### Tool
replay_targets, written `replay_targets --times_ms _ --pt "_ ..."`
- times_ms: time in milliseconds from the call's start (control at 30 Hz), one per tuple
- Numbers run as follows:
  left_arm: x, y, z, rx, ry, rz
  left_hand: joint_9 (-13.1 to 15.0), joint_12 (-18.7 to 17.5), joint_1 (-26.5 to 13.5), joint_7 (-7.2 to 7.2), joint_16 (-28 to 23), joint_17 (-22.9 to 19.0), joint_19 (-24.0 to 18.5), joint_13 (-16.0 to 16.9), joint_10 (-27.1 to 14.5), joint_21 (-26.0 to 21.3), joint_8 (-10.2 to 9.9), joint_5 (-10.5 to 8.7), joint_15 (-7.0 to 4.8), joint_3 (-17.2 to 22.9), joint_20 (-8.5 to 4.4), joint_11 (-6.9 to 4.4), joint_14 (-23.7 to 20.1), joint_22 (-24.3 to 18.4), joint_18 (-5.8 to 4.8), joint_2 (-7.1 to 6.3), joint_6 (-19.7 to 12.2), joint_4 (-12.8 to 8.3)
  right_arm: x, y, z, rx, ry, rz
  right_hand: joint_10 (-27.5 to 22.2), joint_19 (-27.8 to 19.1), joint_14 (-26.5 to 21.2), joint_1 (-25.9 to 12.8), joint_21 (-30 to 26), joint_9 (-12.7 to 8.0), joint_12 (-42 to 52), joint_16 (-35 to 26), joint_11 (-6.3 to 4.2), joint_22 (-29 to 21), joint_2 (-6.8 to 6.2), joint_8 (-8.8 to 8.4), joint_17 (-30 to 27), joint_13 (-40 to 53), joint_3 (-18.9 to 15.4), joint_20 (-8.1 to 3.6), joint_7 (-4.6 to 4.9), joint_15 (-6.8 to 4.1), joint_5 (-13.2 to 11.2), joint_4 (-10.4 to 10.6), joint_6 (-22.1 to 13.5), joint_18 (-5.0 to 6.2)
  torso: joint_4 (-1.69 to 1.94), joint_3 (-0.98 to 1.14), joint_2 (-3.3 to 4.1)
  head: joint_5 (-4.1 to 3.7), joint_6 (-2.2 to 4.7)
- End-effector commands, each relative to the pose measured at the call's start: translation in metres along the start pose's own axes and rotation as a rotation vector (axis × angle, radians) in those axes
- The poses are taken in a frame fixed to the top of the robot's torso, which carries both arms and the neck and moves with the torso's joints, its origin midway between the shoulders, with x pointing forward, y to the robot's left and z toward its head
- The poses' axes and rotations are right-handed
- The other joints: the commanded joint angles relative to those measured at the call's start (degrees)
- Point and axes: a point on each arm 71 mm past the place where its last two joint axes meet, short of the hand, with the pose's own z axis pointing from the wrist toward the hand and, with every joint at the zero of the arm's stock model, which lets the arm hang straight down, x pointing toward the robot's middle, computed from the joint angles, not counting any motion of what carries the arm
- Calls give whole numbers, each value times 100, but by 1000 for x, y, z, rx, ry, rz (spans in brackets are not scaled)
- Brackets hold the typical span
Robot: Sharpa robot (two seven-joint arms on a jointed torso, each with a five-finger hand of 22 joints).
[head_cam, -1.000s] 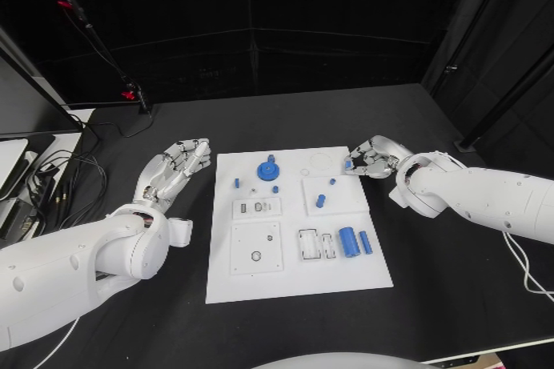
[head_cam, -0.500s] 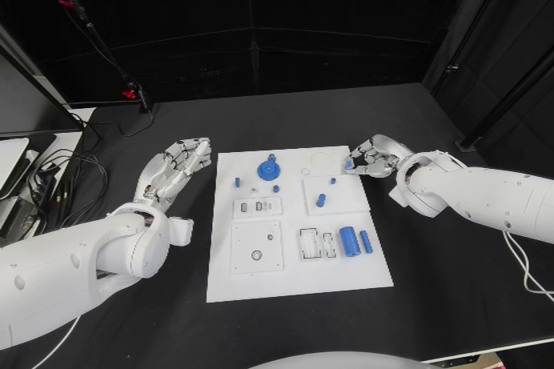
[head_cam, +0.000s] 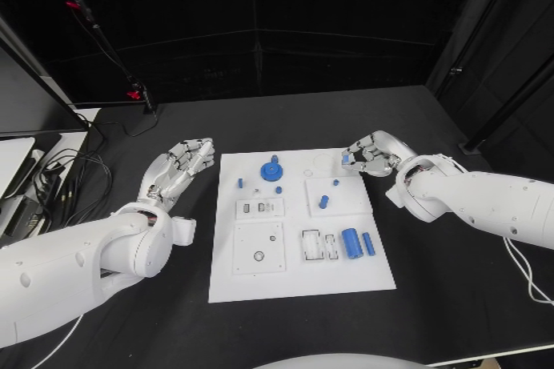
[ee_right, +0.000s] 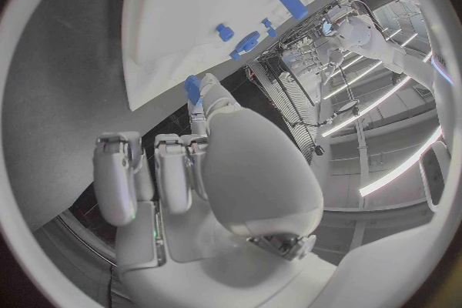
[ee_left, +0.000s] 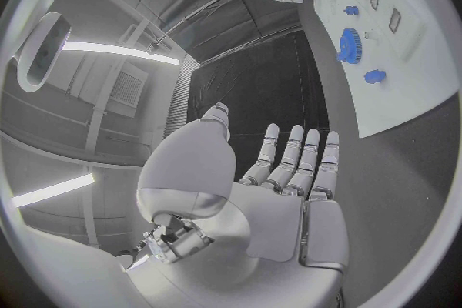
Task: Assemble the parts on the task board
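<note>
The right hand (head_cam: 367, 158) pinches a small blue peg (head_cam: 345, 157) at the far right corner of the task board (head_cam: 298, 285), peg roughly upright. The left hand (head_cam: 185, 162) hovers above the bench (head_cam: 462, 305) left of the board, fingers apart, holding nothing. Two blue cylinders (head_cam: 357, 243) lie side by side, long axes running near to far; one blue gear (head_cam: 271, 171) sits far-centre.

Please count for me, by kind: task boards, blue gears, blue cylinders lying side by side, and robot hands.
task board: 1
blue gear: 1
blue cylinders: 2
robot hands: 2, left robot hand and right robot hand, which pinches a small blue part
Total: 6
</note>
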Motion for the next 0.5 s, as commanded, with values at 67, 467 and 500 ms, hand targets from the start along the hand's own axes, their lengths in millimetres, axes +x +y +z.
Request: replay_targets --times_ms 67,467,500 --pt "2 -18 -1 251 10 -3 -2 38 -1 900 20 8 -31 1 37 23 -29 21 -3 -37 5 -14 44 6 27 67 -47 2 -3 13 -6 -45 -48 52 618 605 606 0 18 4 14 14 48 1510 73 15 1507 1507 2 -2 -4 39 32 -29 64 -42 15 -11 -1 18 -9" --pt "3 -18 -1 248 10 -3 -2 38 0 900 21 8 -32 1 37 24 -29 21 -3 -38 5 -14 44 6 27 67 -47 2 27 65 -18 -73 88 75 618 605 606 55 18 -10 14 14 97 1510 93 -9 1507 1507 26 34 47 83 146 -84 161 -42 8 2 8 159 -67" --pt "2 -18 -1 248 10 -3 -2 39 1 900 21 8 -33 1 38 23 -28 22 -3 -40 5 -14 44 6 27 67 -46 2 30 69 -18 -74 96 74 618 605 606 55 18 -10 14 14 97 1510 93 -9 1507 1507 26 34 47 83 146 -84 161 -42 4 1 5 175 -80"
